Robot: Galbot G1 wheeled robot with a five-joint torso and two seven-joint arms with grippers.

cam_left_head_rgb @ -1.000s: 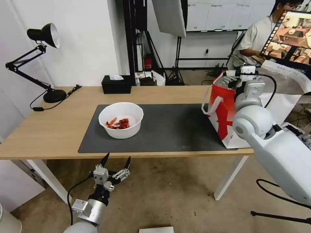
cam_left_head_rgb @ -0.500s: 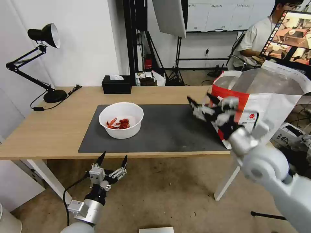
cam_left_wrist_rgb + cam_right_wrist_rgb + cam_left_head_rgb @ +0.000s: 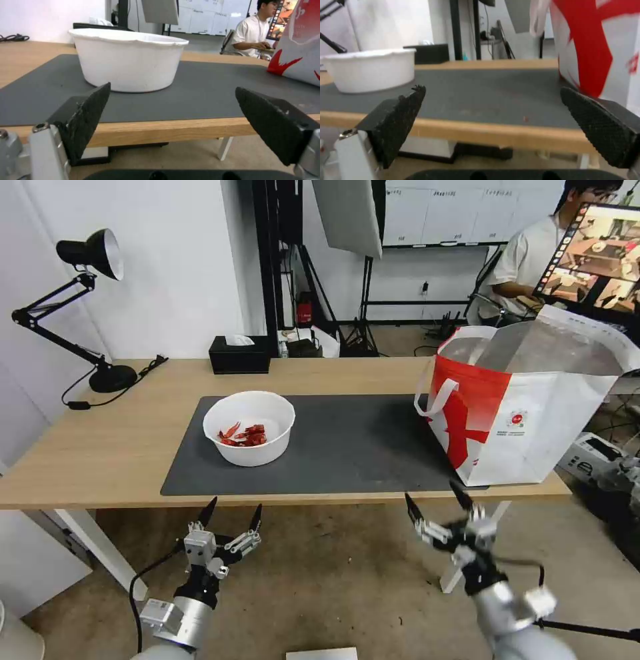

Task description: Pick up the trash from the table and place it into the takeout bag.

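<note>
Left fingers (image 3: 232,515): I am holding them spread wide, empty, below the front edge of the bench, in front of the bowl.
Right fingers (image 3: 439,501): I am holding them spread wide, empty, below the front edge, near the bag's near corner.
Bench (image 3: 100,447): the long light-wood top on white legs is carrying a large dark grey rectangular mat (image 3: 360,447).
Trash: the white round plastic bowl (image 3: 249,428) is sitting upright on the mat's left part, with red scraps (image 3: 244,435) lying inside.
Takeout bag (image 3: 520,407): the big red-and-white woven tote with silver foil lining is standing open at the bench's right end, partly on the mat, well apart from the bowl; one white strap handle is hanging toward the bowl side.
Other items: a black tissue box (image 3: 239,354) is sitting at the far edge; a black desk lamp (image 3: 90,313) is standing at the far left corner.
</note>
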